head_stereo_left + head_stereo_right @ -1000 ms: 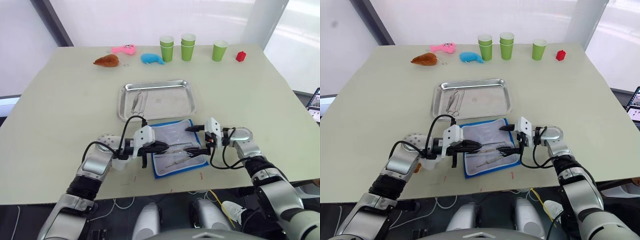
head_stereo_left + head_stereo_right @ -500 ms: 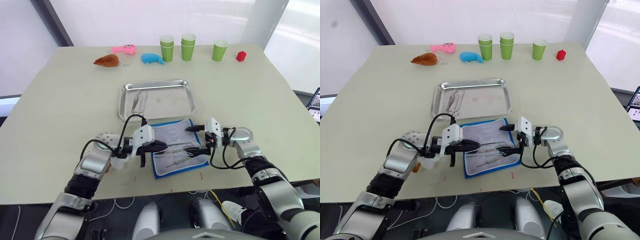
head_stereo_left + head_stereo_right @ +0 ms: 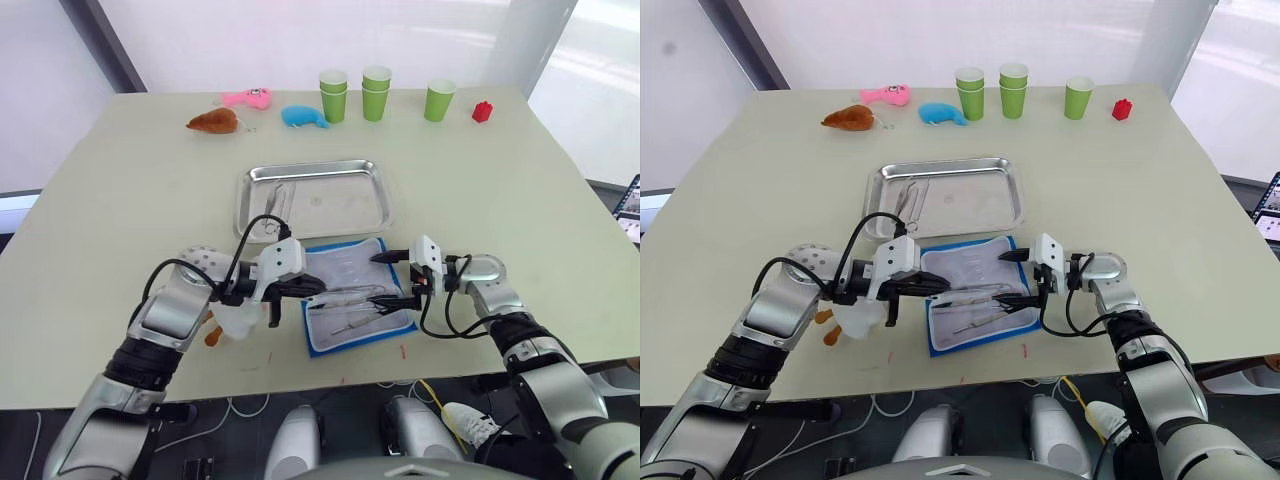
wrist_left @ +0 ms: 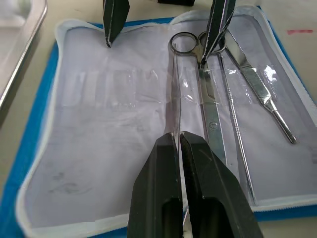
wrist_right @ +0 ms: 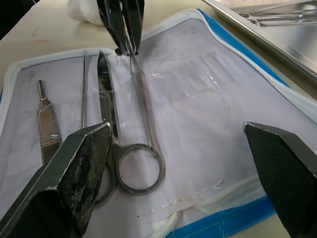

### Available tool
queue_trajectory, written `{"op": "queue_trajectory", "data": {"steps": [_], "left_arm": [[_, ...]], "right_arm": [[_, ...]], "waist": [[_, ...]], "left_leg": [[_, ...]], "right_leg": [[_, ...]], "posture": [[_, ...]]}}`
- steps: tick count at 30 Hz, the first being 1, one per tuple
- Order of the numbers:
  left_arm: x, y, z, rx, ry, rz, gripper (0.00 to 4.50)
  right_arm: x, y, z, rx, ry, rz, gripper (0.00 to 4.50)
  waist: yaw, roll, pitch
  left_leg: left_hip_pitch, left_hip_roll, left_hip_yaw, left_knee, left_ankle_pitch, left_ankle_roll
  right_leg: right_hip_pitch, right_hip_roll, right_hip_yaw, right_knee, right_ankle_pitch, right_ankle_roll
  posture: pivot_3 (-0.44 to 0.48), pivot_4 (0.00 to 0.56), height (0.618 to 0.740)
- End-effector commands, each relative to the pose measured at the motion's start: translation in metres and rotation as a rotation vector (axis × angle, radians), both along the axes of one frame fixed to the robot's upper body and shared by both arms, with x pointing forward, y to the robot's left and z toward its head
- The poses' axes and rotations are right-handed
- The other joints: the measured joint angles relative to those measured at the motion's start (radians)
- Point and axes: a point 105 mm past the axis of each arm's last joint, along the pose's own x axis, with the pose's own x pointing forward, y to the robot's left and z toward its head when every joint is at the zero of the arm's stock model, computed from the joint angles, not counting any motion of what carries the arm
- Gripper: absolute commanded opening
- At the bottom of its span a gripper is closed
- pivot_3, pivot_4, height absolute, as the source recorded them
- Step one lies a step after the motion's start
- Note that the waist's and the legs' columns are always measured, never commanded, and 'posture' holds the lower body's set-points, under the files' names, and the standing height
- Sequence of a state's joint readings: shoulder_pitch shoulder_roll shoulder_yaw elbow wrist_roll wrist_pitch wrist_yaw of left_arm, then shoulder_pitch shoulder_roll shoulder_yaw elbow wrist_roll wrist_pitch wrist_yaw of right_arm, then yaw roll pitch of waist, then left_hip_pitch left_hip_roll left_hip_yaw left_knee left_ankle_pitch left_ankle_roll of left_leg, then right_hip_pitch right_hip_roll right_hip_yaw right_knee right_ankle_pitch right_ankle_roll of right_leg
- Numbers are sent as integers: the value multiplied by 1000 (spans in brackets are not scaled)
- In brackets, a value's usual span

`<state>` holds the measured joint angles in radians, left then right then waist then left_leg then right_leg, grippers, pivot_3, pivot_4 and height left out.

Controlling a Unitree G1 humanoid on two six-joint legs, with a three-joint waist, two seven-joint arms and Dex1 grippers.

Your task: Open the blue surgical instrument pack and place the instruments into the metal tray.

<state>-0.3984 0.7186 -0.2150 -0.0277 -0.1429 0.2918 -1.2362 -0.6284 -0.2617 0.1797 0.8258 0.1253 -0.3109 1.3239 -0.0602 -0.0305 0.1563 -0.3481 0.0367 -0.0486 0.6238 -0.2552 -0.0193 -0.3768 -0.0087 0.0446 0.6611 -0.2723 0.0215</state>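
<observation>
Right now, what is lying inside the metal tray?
Inside the metal tray, thin silver instruments lie at its left end. Their exact count and type cannot be told.

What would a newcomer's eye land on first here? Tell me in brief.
First, the opened blue surgical instrument pack at the table's near edge, its pale lining up, with the left claw shut on slim tweezers while the right claw stands open over the pack's other end. Next, the metal tray just beyond, already holding instruments. Last, the green cups along the far edge.
</observation>
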Motion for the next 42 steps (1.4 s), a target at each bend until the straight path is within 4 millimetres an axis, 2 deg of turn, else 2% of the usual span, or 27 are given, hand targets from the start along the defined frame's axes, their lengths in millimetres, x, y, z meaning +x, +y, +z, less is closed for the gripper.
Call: {"op": "queue_trajectory", "data": {"steps": [1,6,13,17,18,19,20,29,42], "left_arm": [[-4,0,16,13,-37,-40,125],[-5,9,18,32,-39,-37,125],[-8,5,18,-20,-33,-56,125],[-2,5,16,-13,-75,-36,1075],[0,5,15,-10,-85,-34,1687],[0,4,14,-5,-85,-39,1839],[0,4,12,-3,-82,-45,2215],[14,-9,-4,-19,-81,-66,2215],[14,-21,-17,-32,-47,-88,2215]], "right_arm": [[-23,-14,-55,-128,198,-37,4500],[-23,-14,-56,-127,199,-38,4500],[-23,-13,-55,-125,199,-37,4500],[-23,-14,-55,-126,199,-38,4500],[-23,-14,-55,-126,199,-39,4500],[-23,-14,-55,-127,198,-39,4500],[-23,-14,-55,-127,198,-40,4500],[-21,-15,-54,-127,191,-45,4500],[-21,-17,-55,-125,191,-54,4500]], "waist": [[-1,0,0],[0,1,0],[0,1,1],[0,1,1],[0,2,1],[0,1,1],[0,1,1],[0,-1,0],[1,-2,-1]], "left_leg": [[0,0,0,0,0,0],[0,0,0,0,0,0],[0,0,0,0,0,0],[0,0,0,0,0,0],[0,0,0,0,0,0],[0,0,0,0,0,0],[0,0,0,0,0,0],[0,0,3,0,0,0],[0,0,5,0,0,0]], "right_leg": [[0,0,0,0,0,0],[0,0,0,0,0,0],[0,0,0,0,0,0],[0,0,0,0,0,0],[0,0,0,0,0,0],[0,0,0,0,0,0],[0,0,0,0,0,0],[0,1,0,0,0,0],[0,1,1,0,0,0]], "posture": [[0,150,740],[0,150,740],[0,150,740],[0,150,740],[0,150,740],[0,150,740],[0,150,740],[0,150,740],[0,150,740]]}}
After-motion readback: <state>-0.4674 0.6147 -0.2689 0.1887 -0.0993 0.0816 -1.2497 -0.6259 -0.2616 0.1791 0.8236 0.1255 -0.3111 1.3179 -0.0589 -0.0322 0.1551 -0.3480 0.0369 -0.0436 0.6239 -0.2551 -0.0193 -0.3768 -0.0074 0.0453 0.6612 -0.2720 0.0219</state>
